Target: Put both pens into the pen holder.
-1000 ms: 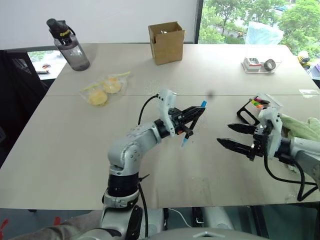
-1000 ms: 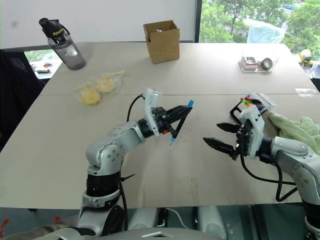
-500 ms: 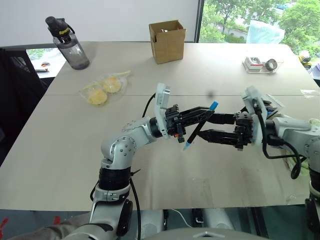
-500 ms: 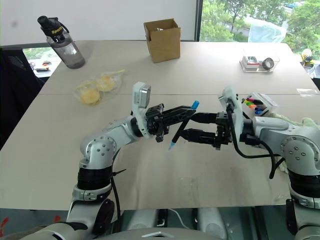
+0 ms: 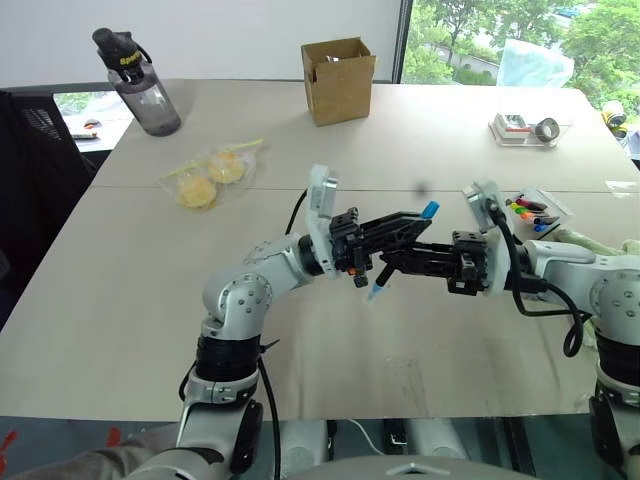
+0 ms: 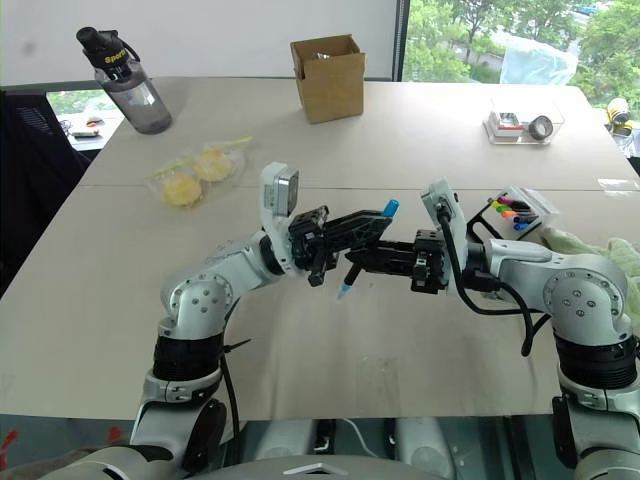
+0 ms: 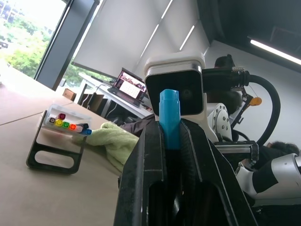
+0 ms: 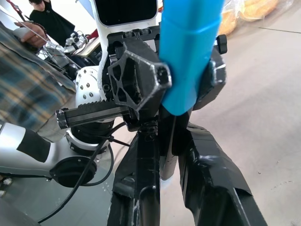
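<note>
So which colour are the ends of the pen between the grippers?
Light blue on both ends of the pen, clearest in the right wrist view.

Pale table (image 5: 130,300) under my arms. On it: water bottle (image 5: 138,83) far left, bagged yellow food (image 5: 208,178) nearer, cardboard box (image 5: 338,80) at back centre, clear tray (image 5: 527,127) far right, pen holder (image 5: 530,208) and green cloth (image 5: 600,247) at right.

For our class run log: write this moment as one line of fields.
phase: handover | left gripper: shut on pen | right gripper: shut on pen | pen holder: on table, apart
</note>
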Tool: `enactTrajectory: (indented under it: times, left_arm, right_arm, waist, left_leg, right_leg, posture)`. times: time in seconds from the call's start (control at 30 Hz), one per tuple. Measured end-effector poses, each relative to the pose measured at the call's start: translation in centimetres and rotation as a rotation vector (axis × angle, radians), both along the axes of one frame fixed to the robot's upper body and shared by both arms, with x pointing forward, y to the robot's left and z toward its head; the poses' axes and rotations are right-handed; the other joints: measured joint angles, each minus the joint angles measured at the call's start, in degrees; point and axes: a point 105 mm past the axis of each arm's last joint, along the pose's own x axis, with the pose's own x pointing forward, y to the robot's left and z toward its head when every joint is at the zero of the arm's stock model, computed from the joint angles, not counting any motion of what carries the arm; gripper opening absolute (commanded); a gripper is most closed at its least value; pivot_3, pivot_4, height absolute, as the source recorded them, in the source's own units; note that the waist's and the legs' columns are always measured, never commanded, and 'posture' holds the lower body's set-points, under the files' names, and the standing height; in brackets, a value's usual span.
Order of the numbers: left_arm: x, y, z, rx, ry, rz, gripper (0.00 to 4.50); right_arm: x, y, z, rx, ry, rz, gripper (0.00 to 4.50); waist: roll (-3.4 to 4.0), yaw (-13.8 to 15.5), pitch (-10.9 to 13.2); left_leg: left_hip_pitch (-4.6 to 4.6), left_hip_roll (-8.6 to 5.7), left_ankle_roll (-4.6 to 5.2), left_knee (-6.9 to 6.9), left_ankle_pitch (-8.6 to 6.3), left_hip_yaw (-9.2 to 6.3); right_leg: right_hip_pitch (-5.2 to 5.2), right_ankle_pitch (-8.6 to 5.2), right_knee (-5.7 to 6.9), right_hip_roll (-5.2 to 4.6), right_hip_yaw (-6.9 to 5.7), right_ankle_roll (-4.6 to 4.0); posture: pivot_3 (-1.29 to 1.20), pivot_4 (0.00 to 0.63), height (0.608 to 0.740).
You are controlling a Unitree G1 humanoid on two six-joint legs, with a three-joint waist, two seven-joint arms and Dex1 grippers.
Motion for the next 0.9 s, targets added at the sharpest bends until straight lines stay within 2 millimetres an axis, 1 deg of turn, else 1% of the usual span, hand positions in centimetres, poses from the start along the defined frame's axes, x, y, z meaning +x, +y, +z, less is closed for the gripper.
enactTrajectory:
  times: [0.07,0.13,0.17,0.27,0.37,0.43,0.53,0.57,0.63,0.7,0.83,0.9]
  left_arm:
    - [0.0,0.0,0.0,0.005,0.003,-0.004,0.0]
    - [-0.1,0.1,-0.1,0.013,0.006,-0.009,0.93]
    - [-0.1,0.1,-0.2,0.02,0.01,-0.01,1.24]
    - [0.1,-0.2,-0.8,0.062,0.005,0.012,2.61]
    - [0.9,0.4,-1.8,0.16,-0.013,0.083,2.61]
    - [1.4,1.4,-2.2,0.226,-0.042,0.123,2.61]
    - [1.6,2.7,-2.6,0.329,-0.109,0.164,2.61]
    - [1.7,3.3,-2.8,0.398,-0.161,0.184,2.61]
    - [2.4,4.2,-2.9,0.472,-0.227,0.244,2.61]
    - [2.7,4.2,-2.4,0.474,-0.263,0.269,2.61]
    - [3.0,3.1,-0.9,0.428,-0.314,0.283,2.61]
    - [3.2,2.7,-0.2,0.409,-0.34,0.296,2.61]
  right_arm:
    - [0.0,0.1,0.0,-0.003,-0.001,0.003,0.13]
    - [0.0,0.1,-0.1,-0.007,0.002,0.004,0.13]
    - [0.0,0.1,0.0,-0.009,-0.001,0.003,0.13]
    - [0.5,-0.3,-0.1,-0.041,-0.049,-0.037,0.13]
    - [1.7,-1.2,-0.5,-0.113,-0.138,-0.131,0.13]
    - [2.7,-2.2,-0.8,-0.174,-0.208,-0.202,0.13]
    - [4.0,-4.4,-0.4,-0.292,-0.36,-0.294,0.13]
    - [4.4,-5.6,-0.1,-0.377,-0.438,-0.325,0.13]
    - [5.1,-7.7,0.9,-0.511,-0.566,-0.389,0.13]
    - [5.6,-9.1,2.0,-0.619,-0.673,-0.439,0.13]
    - [5.9,-12.5,4.3,-0.905,-0.895,-0.513,0.13]
    - [5.9,-13.5,4.7,-0.984,-0.951,-0.533,0.13]
  waist:
    - [0.0,0.0,0.0]
    - [0.0,0.0,0.0]
    - [0.01,0.0,0.0]
    - [0.01,0.0,0.0]
    - [0.01,0.0,0.0]
    - [0.04,0.0,0.0]
    - [0.16,0.0,0.1]
    - [0.21,0.1,0.1]
    - [0.28,0.4,0.2]
    - [0.28,0.8,0.2]
    - [0.32,1.0,0.2]
    - [0.31,0.9,0.2]
  left_leg:
    - [-0.01,0.0,0.0,0.0,0.0,-0.01]
    - [-0.01,0.0,0.0,0.0,0.0,-0.01]
    - [-0.01,0.0,0.0,0.0,0.0,-0.01]
    - [-0.03,-0.02,0.0,0.0,0.0,-0.02]
    - [-0.02,-0.02,0.0,0.0,0.0,-0.02]
    - [-0.02,-0.01,0.0,0.0,0.0,-0.02]
    - [-0.05,-0.02,-0.02,0.0,0.01,0.0]
    - [-0.06,-0.03,-0.02,0.0,0.01,0.02]
    - [-0.06,-0.02,-0.14,-0.01,0.08,0.05]
    - [-0.09,-0.02,-0.19,-0.01,0.11,0.06]
    - [-0.17,-0.02,-0.23,0.0,0.13,0.07]
    - [-0.17,0.0,-0.26,0.0,0.15,0.09]
  right_leg:
    - [0.0,0.0,-0.01,0.01,-0.01,0.0]
    - [0.0,0.0,-0.01,0.01,-0.02,0.0]
    - [0.0,0.0,-0.01,0.01,-0.02,0.0]
    - [0.0,0.0,-0.03,0.02,-0.03,0.0]
    - [0.0,0.0,-0.03,0.05,-0.03,0.0]
    - [-0.01,0.0,-0.04,0.05,-0.03,0.0]
    - [-0.03,-0.01,-0.06,0.04,-0.03,0.01]
    - [-0.04,-0.01,-0.08,0.05,-0.04,0.01]
    - [-0.05,-0.01,-0.1,0.03,-0.04,0.01]
    - [-0.05,-0.01,-0.1,0.02,-0.04,0.01]
    - [-0.07,-0.01,-0.16,-0.07,-0.09,0.01]
    - [-0.06,-0.01,-0.15,-0.09,-0.05,0.01]
  posture:
    - [0.0,0.15,0.736]
    - [0.0,0.15,0.736]
    - [0.0,0.15,0.736]
    - [0.0,0.15,0.736]
    - [0.0,0.15,0.736]
    - [0.0,0.15,0.736]
    - [0.0,0.15,0.736]
    - [0.0,0.15,0.736]
    - [0.0,0.15,0.736]
    - [0.0,0.15,0.736]
    - [0.0,0.15,0.736]
    - [0.0,0.15,0.736]
